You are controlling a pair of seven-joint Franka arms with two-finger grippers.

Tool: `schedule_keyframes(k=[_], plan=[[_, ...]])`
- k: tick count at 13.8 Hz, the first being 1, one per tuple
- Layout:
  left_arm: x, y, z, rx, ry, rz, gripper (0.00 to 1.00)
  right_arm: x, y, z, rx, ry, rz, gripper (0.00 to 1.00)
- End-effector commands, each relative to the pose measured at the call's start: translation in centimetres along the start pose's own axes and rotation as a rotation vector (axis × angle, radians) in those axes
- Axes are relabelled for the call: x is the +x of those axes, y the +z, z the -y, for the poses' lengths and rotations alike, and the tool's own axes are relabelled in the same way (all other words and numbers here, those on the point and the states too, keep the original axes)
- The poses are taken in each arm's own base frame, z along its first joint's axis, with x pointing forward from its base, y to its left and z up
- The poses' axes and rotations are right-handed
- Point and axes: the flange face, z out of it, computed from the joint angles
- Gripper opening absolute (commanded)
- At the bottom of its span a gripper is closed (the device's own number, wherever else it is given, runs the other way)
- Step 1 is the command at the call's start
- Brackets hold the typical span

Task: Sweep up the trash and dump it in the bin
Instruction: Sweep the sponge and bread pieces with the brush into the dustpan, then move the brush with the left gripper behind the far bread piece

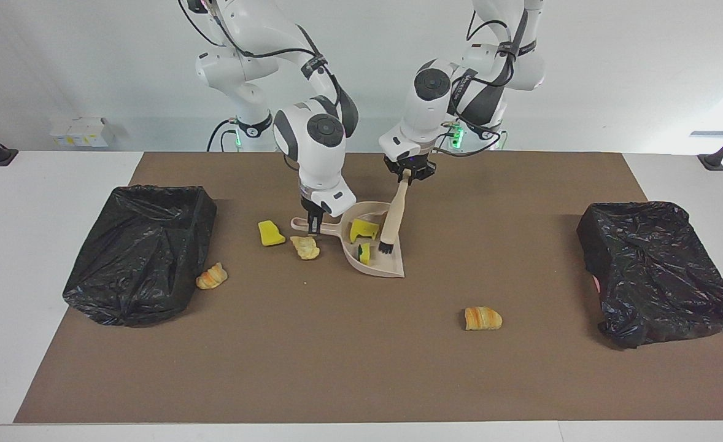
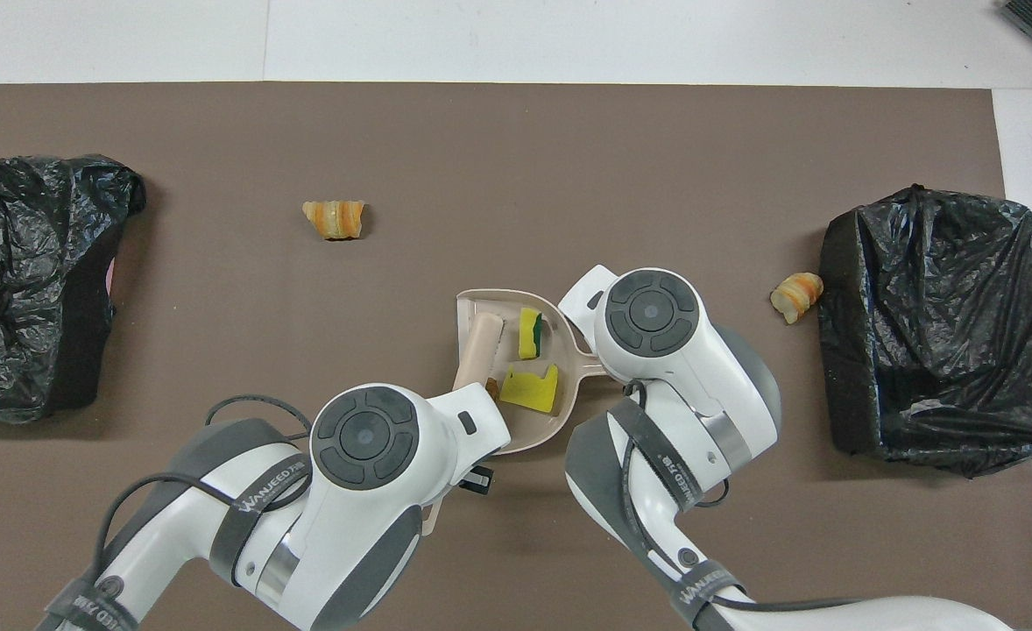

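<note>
The left claw [image 1: 405, 176] grips the brush [image 1: 393, 220]; the right claw [image 1: 314, 228] pins the dustpan [image 1: 381, 261] handle. Inside, yellow sponge chunks [image 1: 364, 230] look light, soft; best swept, not pinched.

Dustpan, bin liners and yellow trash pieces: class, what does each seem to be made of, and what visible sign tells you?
Dustpan: probably moulded plastic, matte beige, with smooth, rigid walls.
Bin liners: thin black plastic film, glossy and crumpled.
Yellow pieces: likely foam sponge, matte, cut blocky; one shows a green layer.
</note>
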Motion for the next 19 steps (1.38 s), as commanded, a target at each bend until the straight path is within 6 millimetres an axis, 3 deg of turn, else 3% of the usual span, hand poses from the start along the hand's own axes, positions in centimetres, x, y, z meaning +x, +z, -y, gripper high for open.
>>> schedule_keyframes(k=[1,4,9,13,16,17,19], plan=[[0.8,-1.6,0.7,-0.02,-0.019,0.01,0.0,0.3,0.4,-0.1,-0.027,0.027,0.0,0.0],[1.9,-3.3,3.1,-0.024,-0.051,-0.003,0.0,0.3,0.4,-0.1,-0.025,0.027,0.0,0.0],[3.9,-3.9,11.9,-0.031,-0.027,-0.006,0.0,0.3,0.5,0.0,-0.024,0.027,0.001,0.0],[5.8,-4.3,17.1,0.06,0.046,0.0,0.0,0.3,0.4,-0.1,-0.026,0.027,0.0,0.0],[6.4,-4.7,23.8,0.131,0.099,-0.021,0.0,0.3,0.5,0.0,-0.023,0.027,0.002,0.0],[7.0,-5.0,25.1,0.159,0.134,-0.028,0.0,0.2,0.4,0.0,-0.026,0.029,0.0,0.0],[8.1,-3.0,29.2,0.146,0.127,-0.019,0.0,0.3,0.5,0.0,-0.024,0.027,0.001,0.0]])
